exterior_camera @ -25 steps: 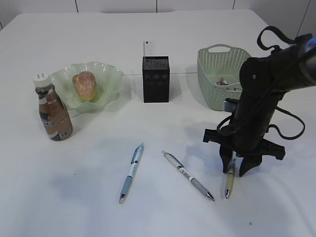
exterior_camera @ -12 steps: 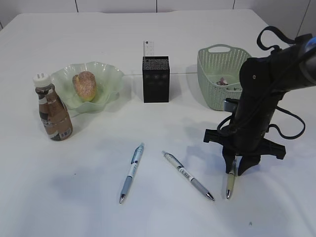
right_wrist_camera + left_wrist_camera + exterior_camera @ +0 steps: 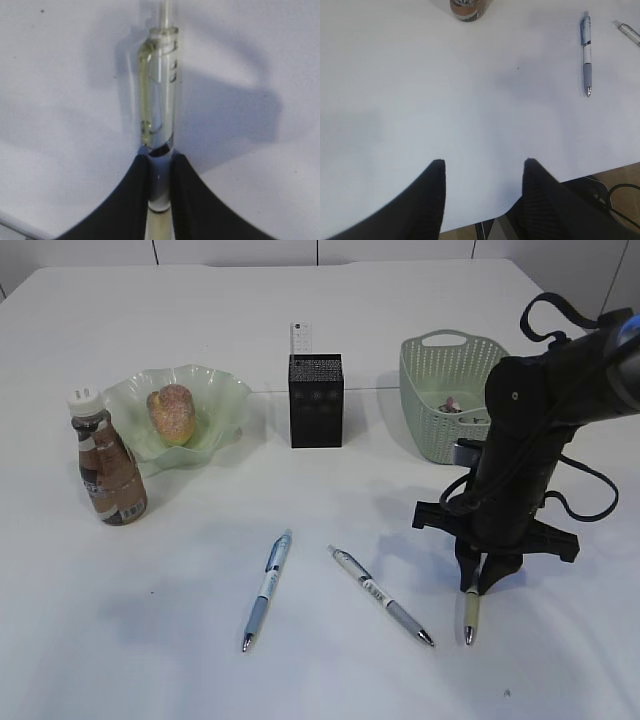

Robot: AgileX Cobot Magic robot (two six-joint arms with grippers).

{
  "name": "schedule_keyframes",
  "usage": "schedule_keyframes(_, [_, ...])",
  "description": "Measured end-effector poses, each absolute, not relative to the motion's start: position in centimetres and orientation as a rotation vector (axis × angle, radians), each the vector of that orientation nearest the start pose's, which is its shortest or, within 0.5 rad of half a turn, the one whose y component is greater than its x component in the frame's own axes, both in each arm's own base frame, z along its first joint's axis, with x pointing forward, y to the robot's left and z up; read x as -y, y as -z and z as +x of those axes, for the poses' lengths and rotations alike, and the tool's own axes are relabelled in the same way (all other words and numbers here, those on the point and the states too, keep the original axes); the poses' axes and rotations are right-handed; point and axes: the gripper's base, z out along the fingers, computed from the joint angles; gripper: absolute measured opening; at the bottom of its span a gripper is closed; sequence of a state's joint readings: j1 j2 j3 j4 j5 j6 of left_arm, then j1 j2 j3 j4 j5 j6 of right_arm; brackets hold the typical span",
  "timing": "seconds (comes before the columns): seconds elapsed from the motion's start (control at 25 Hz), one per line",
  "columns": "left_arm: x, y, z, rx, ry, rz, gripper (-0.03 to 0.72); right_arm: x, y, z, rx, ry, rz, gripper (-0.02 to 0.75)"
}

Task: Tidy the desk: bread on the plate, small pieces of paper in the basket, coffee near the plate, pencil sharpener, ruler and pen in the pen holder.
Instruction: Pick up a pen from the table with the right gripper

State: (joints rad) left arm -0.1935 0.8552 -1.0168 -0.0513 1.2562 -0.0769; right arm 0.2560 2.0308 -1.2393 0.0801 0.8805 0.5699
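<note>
My right gripper (image 3: 474,585) points down at the desk (image 3: 330,670) and is shut on the middle of a pale yellow pen (image 3: 469,608), which lies flat; in the right wrist view both fingers press its barrel (image 3: 160,105). A blue pen (image 3: 266,589) and a grey pen (image 3: 382,595) lie to its left. My left gripper (image 3: 482,167) hovers open and empty over the desk's front edge. The bread (image 3: 171,412) sits on the plate (image 3: 225,400), the coffee (image 3: 108,470) stands beside it. The ruler (image 3: 301,338) sticks up from the pen holder (image 3: 316,400). No pencil sharpener is in view.
The basket (image 3: 430,400) stands behind my right arm with small scraps (image 3: 455,405) inside. In the left wrist view the coffee's base (image 3: 470,7) is at the top, the blue pen (image 3: 586,52) at the upper right, and the desk edge lies just under the fingers.
My right gripper's fingers have drawn together from open onto the yellow pen. The pen has shifted slightly and straightened. The left gripper and everything else are unmoved.
</note>
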Motion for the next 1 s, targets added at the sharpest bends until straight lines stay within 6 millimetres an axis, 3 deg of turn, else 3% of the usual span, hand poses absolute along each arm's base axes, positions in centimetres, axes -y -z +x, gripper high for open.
schedule_keyframes(0.64, [2.9,-36.8,12.7,-2.581,0.169,0.148,0.352,-9.7,-12.6,34.6,-3.243,-0.053,0.225,0.116])
schedule_keyframes(1.0, [2.9,-36.8,12.7,-2.581,0.167,0.148,0.352,-10.4,-16.5,37.4,-3.19,-0.094,0.085,0.115])
